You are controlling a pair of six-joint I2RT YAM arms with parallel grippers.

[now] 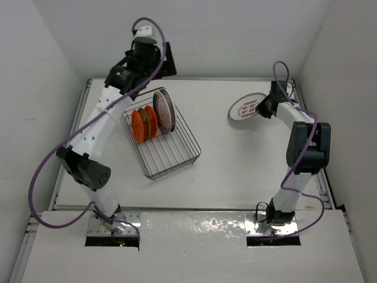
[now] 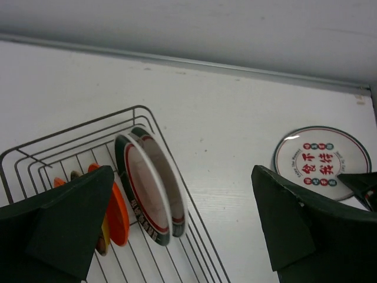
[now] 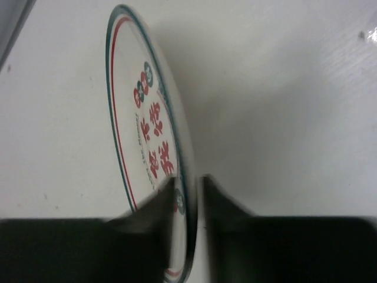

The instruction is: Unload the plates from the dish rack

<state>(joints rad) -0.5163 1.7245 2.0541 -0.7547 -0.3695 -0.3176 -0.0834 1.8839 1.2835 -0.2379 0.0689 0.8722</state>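
Note:
The dark wire dish rack (image 1: 171,150) sits left of centre on the table. In its far end stand two orange plates (image 1: 141,124) and two larger white plates (image 1: 164,110) with dark rims and red rings, all on edge. My left gripper (image 1: 164,66) hovers over the rack's far end, jaws wide open with nothing between them (image 2: 182,177); the white plates (image 2: 144,188) and an orange plate (image 2: 118,218) show below. At the back right, my right gripper (image 1: 263,106) is shut on the rim of a white plate with red characters (image 1: 244,107), held tilted (image 3: 141,118), fingers pinching the rim (image 3: 188,183).
The table's back wall runs close behind the rack and the held plate. The rack's near half (image 1: 174,156) holds only bare tines. A raised rail (image 1: 321,177) borders the table's right edge, next to the right arm.

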